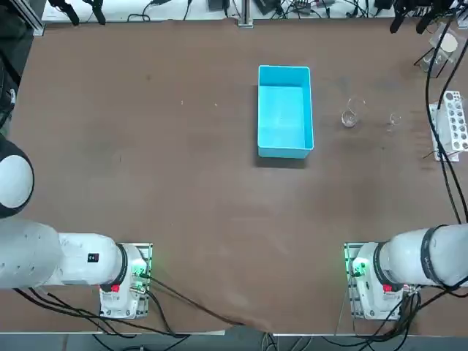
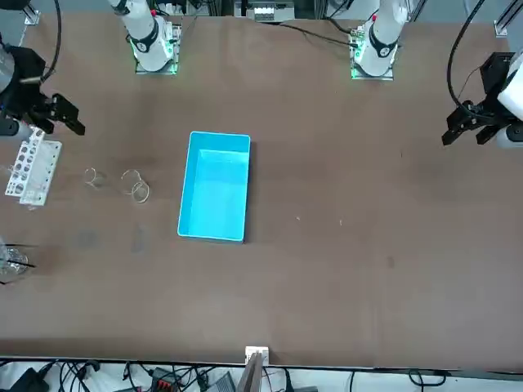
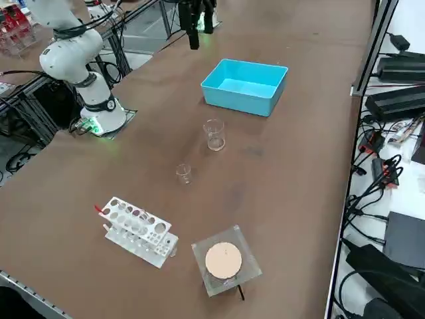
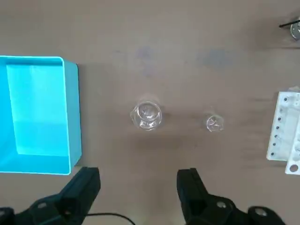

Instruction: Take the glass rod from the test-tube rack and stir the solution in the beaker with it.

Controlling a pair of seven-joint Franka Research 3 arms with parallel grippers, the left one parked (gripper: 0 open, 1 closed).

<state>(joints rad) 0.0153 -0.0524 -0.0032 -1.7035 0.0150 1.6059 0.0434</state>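
Right claw (image 4: 139, 174): apart, empty, raised off the rack (image 3: 141, 250), likely for approach room
Rod: probably the red tip (image 3: 98, 209) jutting from the rack
Beaker (image 3: 215, 136): upright beyond the rack, likely for stirring

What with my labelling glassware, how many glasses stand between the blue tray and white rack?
2: the beaker, nearer the tray, and a tinier glass, nearer the rack. The right gripper hangs open above the table.
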